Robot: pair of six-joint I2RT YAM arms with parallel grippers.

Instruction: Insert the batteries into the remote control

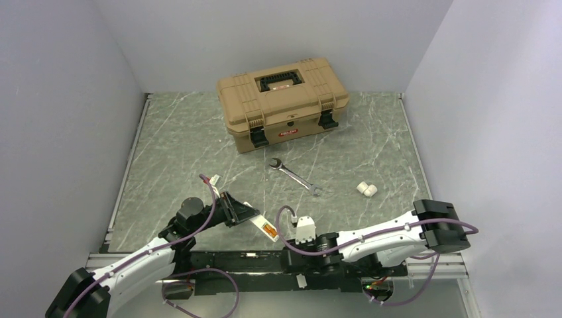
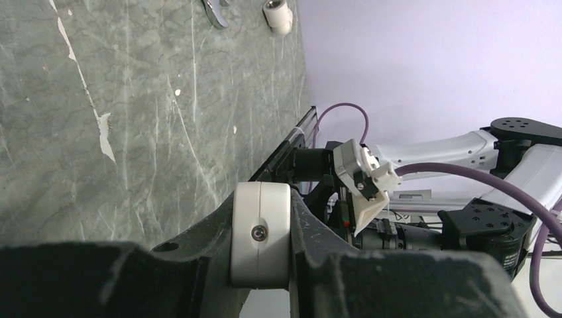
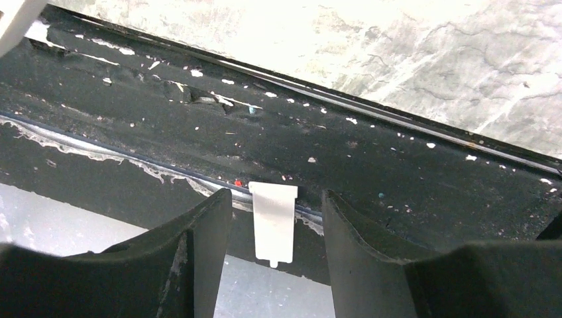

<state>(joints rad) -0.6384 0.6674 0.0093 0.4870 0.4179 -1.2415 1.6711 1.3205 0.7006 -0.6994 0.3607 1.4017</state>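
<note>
The left pincer is clamping one end of the remote control, holding it at the near edge of the worktop with the orange-brown recess facing up. The right pincer is standing open and pointing down at the black rail. A small white tab, probably the battery cover, is lying between its jaws without touching them. Further out, a steel wrench and a tan toolbox are sitting on the worktop. The remote is being gripped by its end alone, so pressing into the recess could be levering it loose. The tab is lying near the rail's edge, and a careless jaw could be knocking it off.
</note>
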